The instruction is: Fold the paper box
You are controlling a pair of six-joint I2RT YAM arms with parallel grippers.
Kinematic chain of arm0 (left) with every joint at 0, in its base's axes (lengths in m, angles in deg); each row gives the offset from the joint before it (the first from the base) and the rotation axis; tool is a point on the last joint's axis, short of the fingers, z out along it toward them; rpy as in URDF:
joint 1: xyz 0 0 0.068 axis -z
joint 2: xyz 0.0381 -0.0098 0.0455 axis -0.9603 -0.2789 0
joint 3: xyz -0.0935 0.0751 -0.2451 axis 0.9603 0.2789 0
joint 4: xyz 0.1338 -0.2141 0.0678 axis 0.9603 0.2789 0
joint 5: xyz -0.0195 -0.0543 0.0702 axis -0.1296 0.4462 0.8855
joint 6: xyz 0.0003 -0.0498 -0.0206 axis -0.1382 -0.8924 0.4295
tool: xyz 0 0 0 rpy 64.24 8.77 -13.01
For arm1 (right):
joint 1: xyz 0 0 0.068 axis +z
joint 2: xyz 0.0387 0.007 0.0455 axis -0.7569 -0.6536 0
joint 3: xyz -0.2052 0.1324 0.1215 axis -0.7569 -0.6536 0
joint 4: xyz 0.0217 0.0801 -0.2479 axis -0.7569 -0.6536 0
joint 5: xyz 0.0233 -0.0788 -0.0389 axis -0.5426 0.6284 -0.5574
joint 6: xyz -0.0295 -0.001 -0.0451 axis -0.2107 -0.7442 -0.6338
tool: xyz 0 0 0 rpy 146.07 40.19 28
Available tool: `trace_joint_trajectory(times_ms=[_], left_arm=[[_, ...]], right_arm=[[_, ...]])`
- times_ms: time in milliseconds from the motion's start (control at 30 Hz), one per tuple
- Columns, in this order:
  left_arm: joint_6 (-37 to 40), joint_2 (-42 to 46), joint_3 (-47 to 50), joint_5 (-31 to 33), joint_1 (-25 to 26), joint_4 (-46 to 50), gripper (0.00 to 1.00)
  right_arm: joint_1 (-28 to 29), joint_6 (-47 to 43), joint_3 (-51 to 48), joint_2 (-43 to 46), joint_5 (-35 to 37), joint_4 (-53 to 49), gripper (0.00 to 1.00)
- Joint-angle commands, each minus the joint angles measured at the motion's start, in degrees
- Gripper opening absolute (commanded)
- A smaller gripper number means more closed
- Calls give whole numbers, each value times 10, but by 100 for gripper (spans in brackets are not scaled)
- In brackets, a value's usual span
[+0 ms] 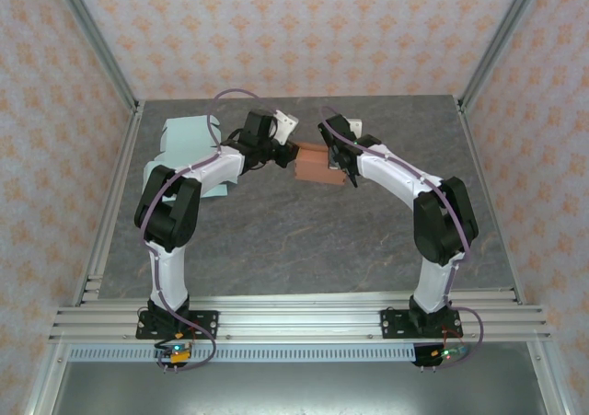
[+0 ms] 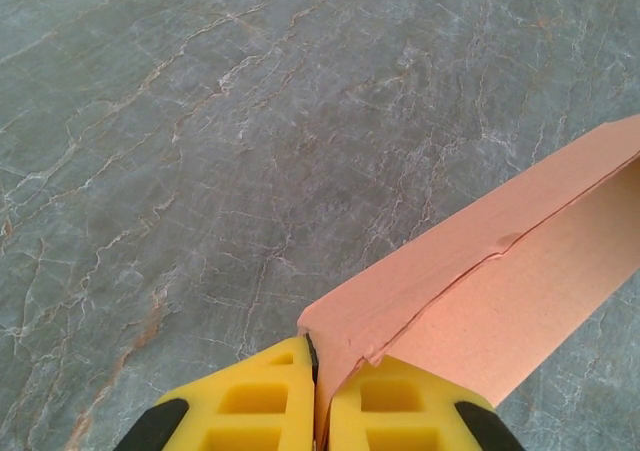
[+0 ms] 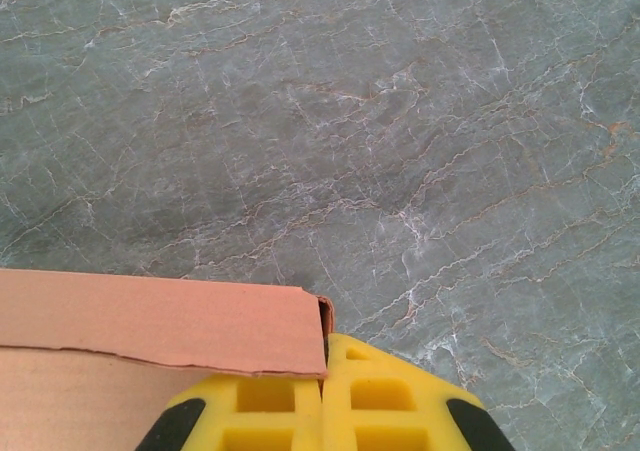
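Item: paper box (image 1: 313, 165), orange-brown, part-folded, spanning both sets of jaws above the grey table (image 1: 304, 240).
Left gripper (image 2: 318, 359): clenched on one box corner.
Right gripper (image 3: 325, 363): clenched on the opposite edge.
Also: pale blue sheet (image 1: 187, 137), outboard of the left jaws.

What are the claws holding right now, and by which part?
Both pinch the orange paper box: left claw at one end corner, right claw at the opposite end corner.

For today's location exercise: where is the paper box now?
Top view: the paper box is far-centre over the table, gripped between left gripper and right gripper.
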Motion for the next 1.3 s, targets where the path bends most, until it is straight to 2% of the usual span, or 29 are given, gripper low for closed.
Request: trace_joint_trajectory(times_ms=[0,133,333,500,800,1100,1267], left_arm=[[-34,25,-26,-16,3,20,9],[-74,22,-50,-10,4,45,8],[-144,4,-86,-25,6,76,6],[-145,-2,-108,-16,20,122,6],[-177,-15,-118,6,22,142,6],[-236,-5,-101,48,28,135,8],[-231,10,-104,108,40,155,12]], right_arm=[[3,7,-1,-17,12,-28,0],[15,-8,6,-23,52,-38,0],[16,-1,6,-29,54,-38,0],[16,4,7,-35,50,-39,0],[16,3,10,-34,57,-41,0],[17,7,7,-32,59,-41,0],[17,11,5,-31,59,-41,0]])
